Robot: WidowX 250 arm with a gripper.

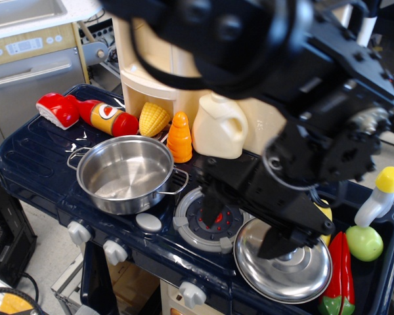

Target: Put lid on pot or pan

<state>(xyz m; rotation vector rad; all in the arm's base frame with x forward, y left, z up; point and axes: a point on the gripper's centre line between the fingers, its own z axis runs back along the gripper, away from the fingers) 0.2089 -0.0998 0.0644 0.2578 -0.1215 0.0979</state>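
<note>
Lid (295, 272) on counter, tool (244, 226) spread wide over it, pot (125, 174) uncovered

Lid (295, 275) knob behind blurred fingers (274, 243)

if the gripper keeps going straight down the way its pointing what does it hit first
Most likely the lid. The gripper points downward with its fingers spread from over the burner to over the lid's knob. Depth is unclear from this single view, so one finger might meet the burner's edge instead.
</note>
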